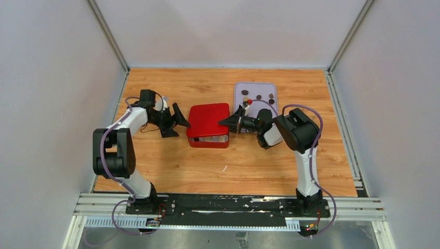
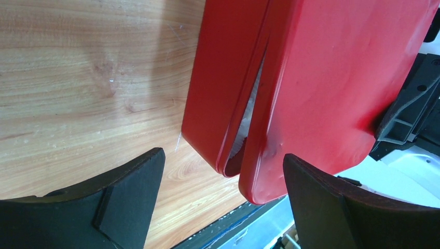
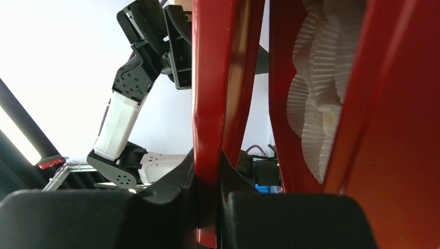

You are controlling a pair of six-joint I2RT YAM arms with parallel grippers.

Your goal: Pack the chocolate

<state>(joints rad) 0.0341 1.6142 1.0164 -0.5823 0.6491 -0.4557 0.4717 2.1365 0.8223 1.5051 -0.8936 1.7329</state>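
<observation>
The red box (image 1: 208,140) stands mid-table with its red lid (image 1: 208,119) lifted a little above it. My right gripper (image 1: 229,123) is shut on the lid's right edge; in the right wrist view its jaws (image 3: 208,207) pinch the thin red lid edge (image 3: 210,104). My left gripper (image 1: 180,120) is open and empty beside the box's left side; in the left wrist view (image 2: 223,207) the lid (image 2: 337,78) and the box wall (image 2: 223,78) lie just ahead. Several small dark chocolate pieces (image 1: 259,97) lie on a pale tray (image 1: 255,87) at the back right.
White fluted paper cups (image 3: 316,78) fill the box and show through the gap under the lid (image 2: 248,111). A small red part of the right gripper shows in front of the tray. The left arm (image 3: 129,104) shows beyond the lid. Grey walls enclose the wooden table (image 1: 171,166).
</observation>
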